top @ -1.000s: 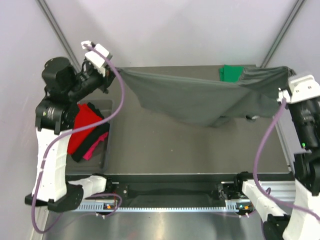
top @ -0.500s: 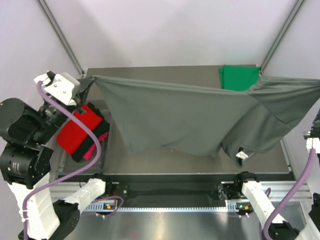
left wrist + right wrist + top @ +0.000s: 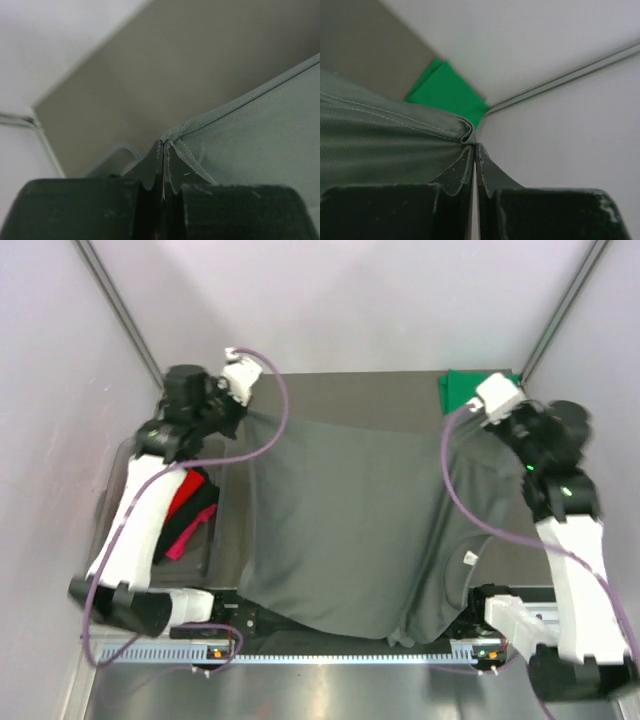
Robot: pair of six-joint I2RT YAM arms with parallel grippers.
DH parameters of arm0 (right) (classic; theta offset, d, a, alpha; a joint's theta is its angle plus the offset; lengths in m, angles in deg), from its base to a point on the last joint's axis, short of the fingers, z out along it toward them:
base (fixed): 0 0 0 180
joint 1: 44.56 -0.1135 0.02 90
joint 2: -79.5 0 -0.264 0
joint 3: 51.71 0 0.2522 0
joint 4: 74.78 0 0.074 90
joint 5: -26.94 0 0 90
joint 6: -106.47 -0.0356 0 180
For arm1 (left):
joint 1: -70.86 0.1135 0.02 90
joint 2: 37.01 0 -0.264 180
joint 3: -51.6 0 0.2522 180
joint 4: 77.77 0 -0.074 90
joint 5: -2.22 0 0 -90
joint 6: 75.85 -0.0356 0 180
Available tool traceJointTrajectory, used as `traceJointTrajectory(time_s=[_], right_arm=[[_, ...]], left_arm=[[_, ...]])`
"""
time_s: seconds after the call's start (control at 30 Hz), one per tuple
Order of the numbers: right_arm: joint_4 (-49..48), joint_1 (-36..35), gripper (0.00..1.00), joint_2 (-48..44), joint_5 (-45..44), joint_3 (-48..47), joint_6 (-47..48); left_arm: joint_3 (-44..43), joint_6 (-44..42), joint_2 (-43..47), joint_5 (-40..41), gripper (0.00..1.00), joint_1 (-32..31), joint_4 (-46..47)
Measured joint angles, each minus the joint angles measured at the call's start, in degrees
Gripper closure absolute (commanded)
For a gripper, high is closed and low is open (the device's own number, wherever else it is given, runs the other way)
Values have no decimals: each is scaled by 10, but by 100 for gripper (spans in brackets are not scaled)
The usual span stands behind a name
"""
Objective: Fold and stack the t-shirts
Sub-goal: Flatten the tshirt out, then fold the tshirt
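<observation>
The dark grey t-shirt (image 3: 340, 520) is held spread in the air above the table, its near end reaching out over the front edge. My left gripper (image 3: 240, 408) is shut on its far left corner, seen in the left wrist view (image 3: 172, 135). My right gripper (image 3: 478, 418) is shut on its far right corner, seen in the right wrist view (image 3: 467, 134). The bright green t-shirt (image 3: 462, 392) lies folded at the far right corner and also shows in the right wrist view (image 3: 447, 92). Red (image 3: 183, 495), black and magenta-pink (image 3: 185, 537) shirts lie in the tub at the left.
The clear plastic tub (image 3: 212, 540) stands at the table's left side beside the grey shirt. Frame posts rise at the back corners. The arm bases and a rail run along the near edge.
Both arms swung the grey shirt from stretched in the air, toward me, then forward and down; it is still in the air, coming down toward the table. Both grippers kept hold of its corners.
</observation>
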Motion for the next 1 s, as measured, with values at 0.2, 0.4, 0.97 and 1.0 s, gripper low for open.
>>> traceJointTrajectory(time_s=[0.2,0.4,0.97,1.0], right_arm=[[-13,0,100,164,3,111,15],[-78,-1,100,346,-2,46,17],[-216,-7,100,617,-109,-189,-47],[-224,-7,100,625,-113,-201,-47]], left_arm=[[92,-16,-159,33,100,0,62],[6,-19,-342,56,100,0,125],[-259,-32,-625,115,100,-30,361],[-279,-40,-640,125,100,-33,380]])
